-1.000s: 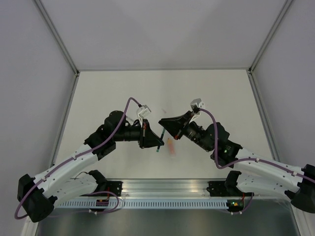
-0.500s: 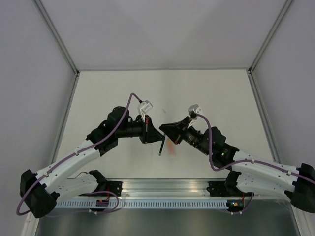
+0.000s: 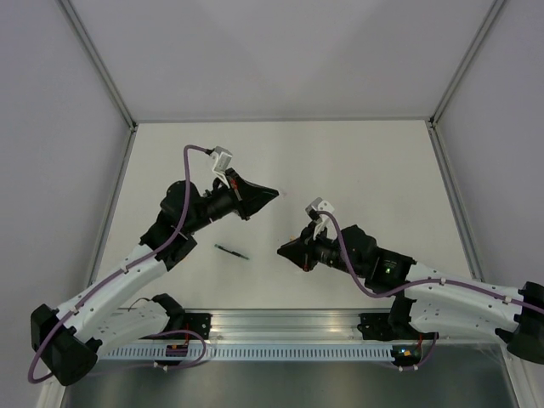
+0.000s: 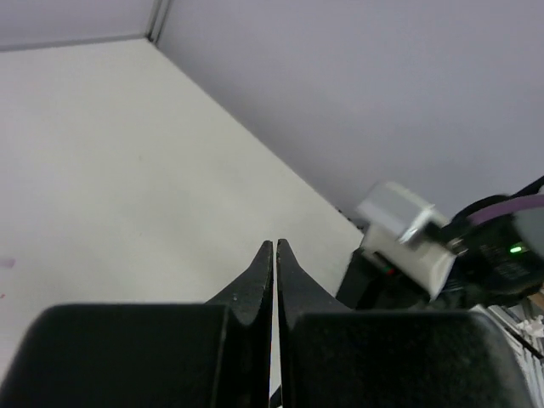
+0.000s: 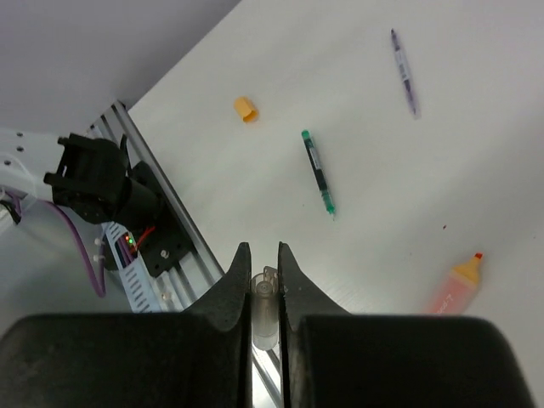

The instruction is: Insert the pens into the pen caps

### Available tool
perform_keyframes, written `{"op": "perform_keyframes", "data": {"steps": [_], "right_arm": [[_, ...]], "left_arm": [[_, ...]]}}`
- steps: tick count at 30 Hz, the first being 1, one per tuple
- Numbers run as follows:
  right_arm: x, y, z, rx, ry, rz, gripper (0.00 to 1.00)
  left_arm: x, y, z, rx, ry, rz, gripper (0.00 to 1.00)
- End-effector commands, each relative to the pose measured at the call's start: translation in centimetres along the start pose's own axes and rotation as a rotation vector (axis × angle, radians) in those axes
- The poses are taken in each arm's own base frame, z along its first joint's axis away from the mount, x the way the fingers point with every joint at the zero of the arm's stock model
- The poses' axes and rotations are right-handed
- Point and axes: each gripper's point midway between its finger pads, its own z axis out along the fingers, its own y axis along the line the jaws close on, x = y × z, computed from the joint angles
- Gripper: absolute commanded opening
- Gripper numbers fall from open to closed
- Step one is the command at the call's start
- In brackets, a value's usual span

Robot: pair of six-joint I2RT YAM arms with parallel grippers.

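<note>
Left fingers [image 3: 270, 193]: you have them pressed almost together, with only a hairline slit between them and nothing in it. They sit over the middle of the table [image 3: 374, 161], pointing toward its right edge.
Right fingers [image 3: 285, 249]: narrow, clamped on a short tube cap [image 5: 265, 310]. Its colour is washed out in your wrist view, so you cannot tell which cap it is.
Dark pen [image 5: 318, 171]: flat on the table with green at its ends, left of the right fingers and toward the near edge, touching nothing.
Orange-yellow cap [image 5: 246, 109]: loose on the table close to the near edge, apart from the dark pen.
Pale orange pen [image 5: 455, 285]: blurred, lying just beside the right fingers.
Greyish pen [image 5: 405, 72]: lying well apart, beyond the dark pen.
</note>
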Motion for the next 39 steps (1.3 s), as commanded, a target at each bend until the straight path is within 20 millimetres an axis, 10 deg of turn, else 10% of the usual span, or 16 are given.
{"op": "perform_keyframes", "data": {"steps": [1, 11, 20, 21, 22, 31, 39], "right_arm": [[-3.1, -0.5, -0.1, 0.074, -0.078, -0.005, 0.0], [-1.3, -3.5, -1.0, 0.198, -0.077, 0.004, 0.0], [-5.4, -3.2, -8.8, 0.179, -0.289, -0.001, 0.0], [-6.2, -2.8, -10.0, 0.156, -0.333, 0.007, 0.0], [-6.4, -2.8, -10.4, 0.152, -0.345, 0.007, 0.0], [-7.6, -2.1, -12.8, 0.119, -0.399, -0.013, 0.0], [-7.3, -1.9, -12.9, 0.096, -0.398, -0.021, 0.0]], "left_arm": [[1.0, 2.6, -0.5, -0.113, 0.007, 0.042, 0.02], [5.1, 11.8, -1.8, -0.499, 0.299, 0.162, 0.05], [11.0, 18.6, -4.7, -0.562, 0.842, 0.504, 0.55], [11.1, 19.2, -5.1, -0.552, 0.901, 0.547, 0.67], [11.9, 19.4, -5.3, -0.522, 0.951, 0.554, 0.99], [16.1, 18.5, -9.2, -0.077, 1.096, 0.917, 0.82], [19.8, 19.8, -11.9, 0.046, 1.23, 0.848, 0.75]]}}
